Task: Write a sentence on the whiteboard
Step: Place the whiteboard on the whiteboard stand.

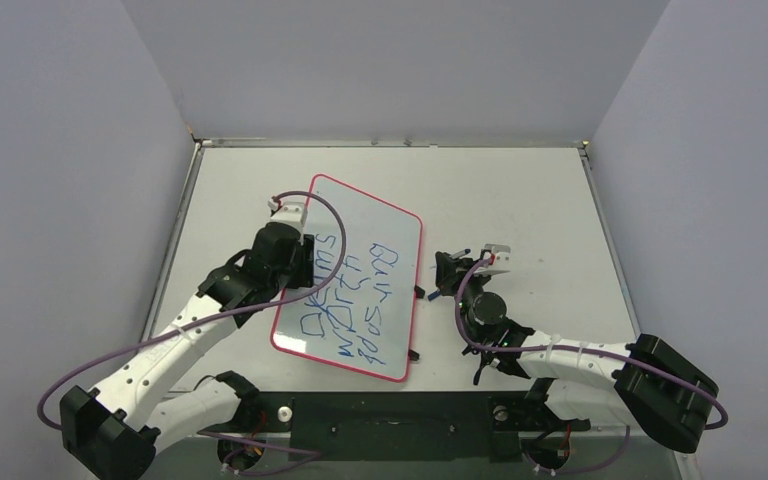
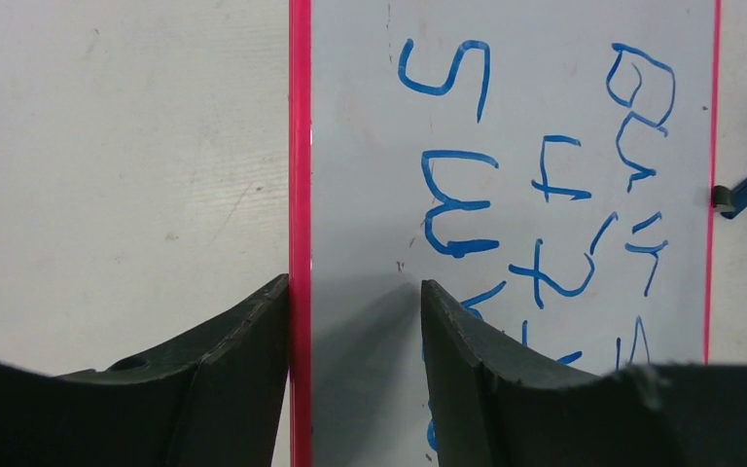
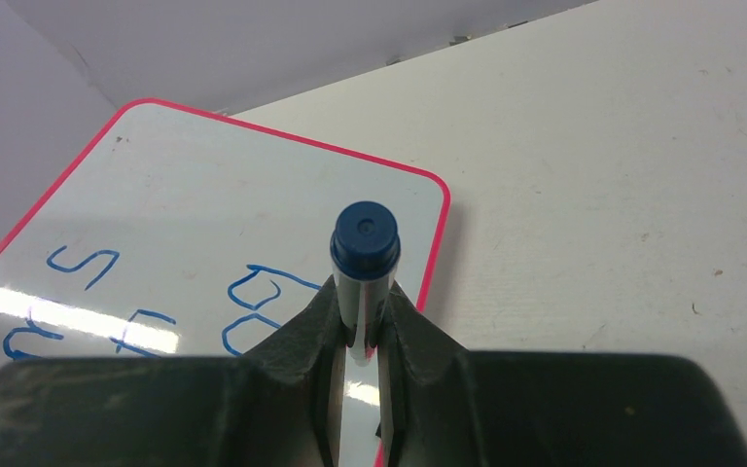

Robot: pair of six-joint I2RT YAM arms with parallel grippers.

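Lift part-open left gripper [image 2: 355, 287] straight off nine-o'clock rim of whiteboard [image 1: 365, 212] without smearing sentence [image 1: 355, 300]; leave marker [image 3: 365, 243] clamped in right gripper [image 3: 363, 316].

Scuffed off-white tabletop [image 1: 520, 200] within pale grey walls [image 1: 390, 60] on three sides, thin metal strip [image 1: 390, 143] along its far edge.

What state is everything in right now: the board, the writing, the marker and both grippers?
whiteboard: lying flat on the table, skewed.
sentence: written in blue, three uneven lines.
marker: clamped between the fingers, blue end showing, tip hidden.
left gripper: open, straddling the whiteboard's edge.
right gripper: shut on the marker.
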